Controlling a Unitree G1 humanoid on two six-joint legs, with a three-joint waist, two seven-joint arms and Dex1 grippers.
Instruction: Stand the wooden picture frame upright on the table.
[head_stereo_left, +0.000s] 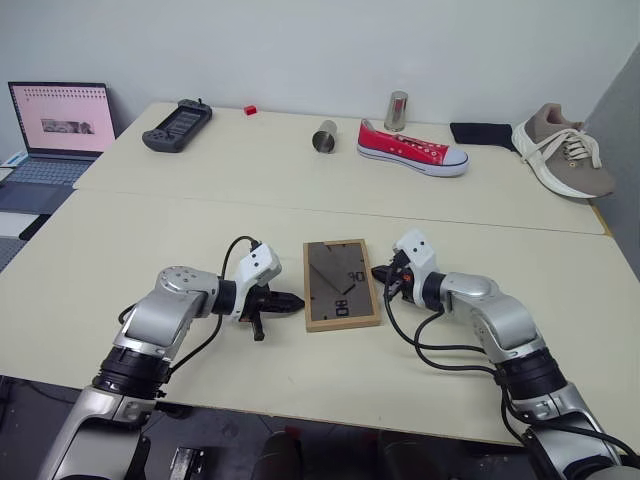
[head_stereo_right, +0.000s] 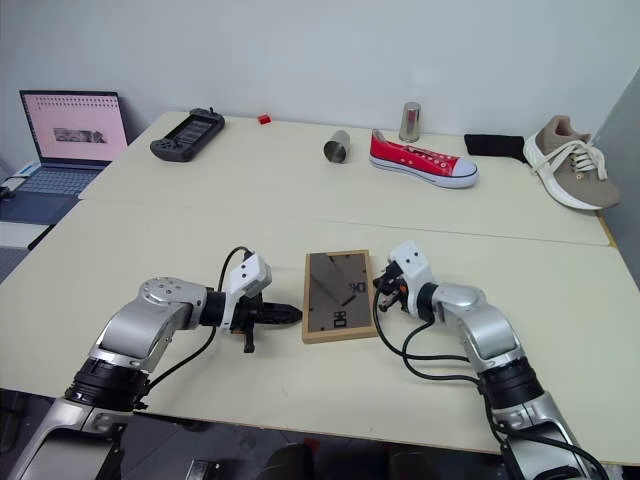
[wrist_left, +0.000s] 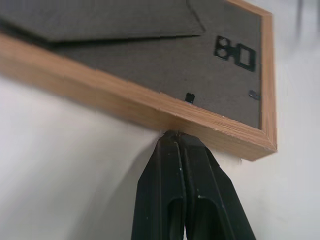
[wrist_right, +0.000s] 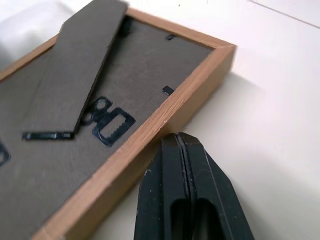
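where the table (head_stereo_left: 150, 250) lies pale and seamed, wooden picture frame (head_stereo_left: 341, 284) face-down between left hand (head_stereo_left: 297, 300) and right hand (head_stereo_left: 377, 274), both pressed together

Right pincer (wrist_right: 186, 137) closed, seemingly touching wooden picture frame (wrist_right: 150, 125), back up

A lab or office: plain white wall, pale table (head_stereo_left: 150, 250), open laptop (head_stereo_left: 55, 135), scattered test objects.

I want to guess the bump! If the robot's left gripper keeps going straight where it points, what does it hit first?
The wooden picture frame: the shut left gripper points at its near side edge, tips apparently already touching it.
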